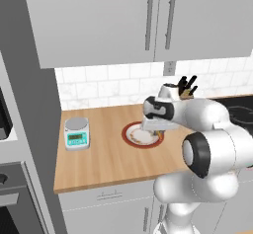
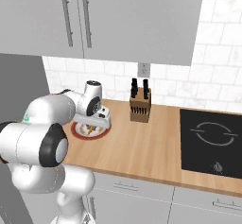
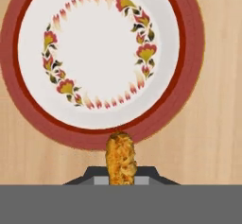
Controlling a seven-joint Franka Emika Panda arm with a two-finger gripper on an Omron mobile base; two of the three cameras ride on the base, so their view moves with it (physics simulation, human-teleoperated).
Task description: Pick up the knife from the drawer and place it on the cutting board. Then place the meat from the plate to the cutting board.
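Two grey wall cabinets (image 1: 104,20) with long bar handles are seen hanging over a broad wooden counter (image 1: 106,161), which is backed by white tile and fronted by pale grey drawer panels (image 1: 111,195). At the right end of the counter a black cooktop (image 2: 211,142) is set flush into the wood. A wooden knife block (image 2: 140,106) with dark handles is stood near the wall, well apart from the cooktop, and a small teal kitchen scale (image 1: 77,134) with a round grey top is placed toward the left end. Between the scale and the block the plate (image 3: 94,62) is laid, its broad dark red rim and floral white centre being seen bare in the hand view. The gripper (image 3: 121,181) is held directly over the plate, with the white arm bent low above the counter. Its jaws are closed on the meat (image 3: 121,158), a small orange-tan piece that is pinched between the finger tips and appears to be lifted clear of the plate, though its height cannot be judged with confidence from the base views, where the hand blocks most of it.
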